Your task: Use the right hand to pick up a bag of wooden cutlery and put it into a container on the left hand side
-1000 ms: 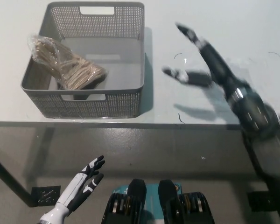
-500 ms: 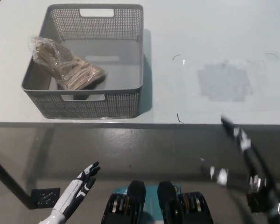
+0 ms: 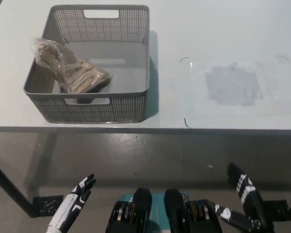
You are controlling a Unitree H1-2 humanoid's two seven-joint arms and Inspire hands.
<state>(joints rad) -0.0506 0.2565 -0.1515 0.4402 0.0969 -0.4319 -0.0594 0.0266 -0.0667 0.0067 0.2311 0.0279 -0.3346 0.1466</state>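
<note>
A clear bag of wooden cutlery (image 3: 68, 68) lies inside the grey perforated basket (image 3: 136, 58) at the table's left, leaning against its left wall. My black right hand (image 3: 245, 206) hangs low at the bottom right, below the table edge, fingers apart and holding nothing. My white left hand (image 3: 72, 206) rests at the bottom left, also below the table, with straight fingers and nothing in it.
A marked rectangle with a greyish patch (image 3: 233, 85) sits on the white table (image 3: 223, 29) to the right of the basket. The table's front edge (image 3: 184, 129) runs across the middle of the picture, with grey floor below.
My right hand has dropped from above the table's right half down past the front edge to the bottom right. The left hand has sunk a little lower. The bag stays in the basket.
</note>
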